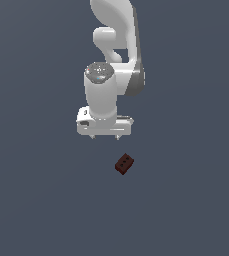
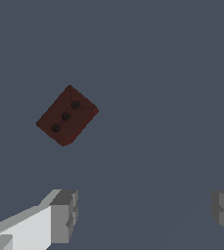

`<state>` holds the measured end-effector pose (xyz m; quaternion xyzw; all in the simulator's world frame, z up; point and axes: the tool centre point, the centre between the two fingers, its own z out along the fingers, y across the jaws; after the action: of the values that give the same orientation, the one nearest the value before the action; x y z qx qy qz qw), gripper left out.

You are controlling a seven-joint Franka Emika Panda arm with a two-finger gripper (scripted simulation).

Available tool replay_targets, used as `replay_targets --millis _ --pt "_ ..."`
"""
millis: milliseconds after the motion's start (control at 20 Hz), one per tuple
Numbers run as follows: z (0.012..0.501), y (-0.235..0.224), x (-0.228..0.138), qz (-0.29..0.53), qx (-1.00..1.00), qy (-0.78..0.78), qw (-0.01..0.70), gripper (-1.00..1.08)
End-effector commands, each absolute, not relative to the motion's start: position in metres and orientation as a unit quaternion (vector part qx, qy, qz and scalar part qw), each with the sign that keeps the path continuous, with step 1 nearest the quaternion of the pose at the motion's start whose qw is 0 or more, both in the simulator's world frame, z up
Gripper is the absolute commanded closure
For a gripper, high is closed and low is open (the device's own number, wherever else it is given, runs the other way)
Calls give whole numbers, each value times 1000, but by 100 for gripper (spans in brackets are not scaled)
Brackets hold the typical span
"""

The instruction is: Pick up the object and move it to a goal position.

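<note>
Object [image 1: 124, 164], small red-brown three-holed block [image 2: 67, 116]: lies free on the floor, ahead of and below my gripper [image 1: 105, 136], whose fingers stand wide apart and empty; I judge it needs centring overhead, turning square to the skewed sides, before descending.

The arm [image 1: 115, 45] is cut off at twelve o'clock in the exterior view, its base unseen. In the wrist view the fingers [image 2: 63, 216] are clipped at six o'clock, one also at three o'clock. The block [image 1: 124, 164] hides its underside.

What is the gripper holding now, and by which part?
Nothing. The gripper is open with its jaws apart, and the brick-like block lies apart from it, untouched.
</note>
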<state>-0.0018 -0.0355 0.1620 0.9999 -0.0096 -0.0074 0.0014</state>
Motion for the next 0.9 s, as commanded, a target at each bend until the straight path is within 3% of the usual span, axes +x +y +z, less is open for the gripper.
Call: replay_targets --millis 0,850 --pt "162 -35 -2 -7 1000 -10 1 -92" --pt "160 -38 2 -6 1000 1 9 -92"
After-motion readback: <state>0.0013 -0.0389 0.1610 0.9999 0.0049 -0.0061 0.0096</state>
